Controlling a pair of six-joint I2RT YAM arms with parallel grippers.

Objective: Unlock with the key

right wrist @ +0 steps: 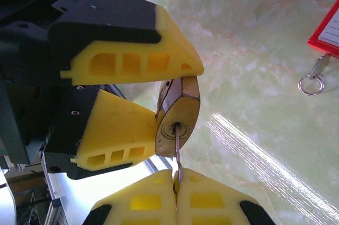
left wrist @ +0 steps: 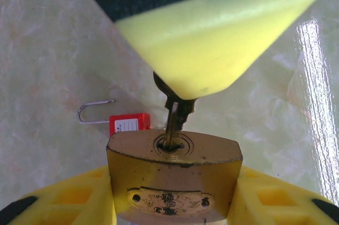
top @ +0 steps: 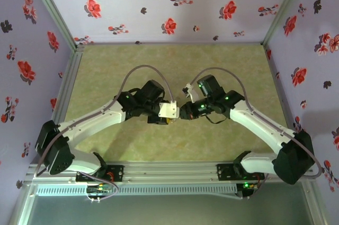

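Right tool clenched on key in brass padlock; left tool grasping brass padlock.

Padlock tarnished brass; key dull metal; tabletop glossy; fingers matt.

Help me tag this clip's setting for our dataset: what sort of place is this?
Probably a purpose-built robot test booth, not a home or workshop: flower-print walls box in a green marbled tabletop, and an aluminium rail frames its near edge.
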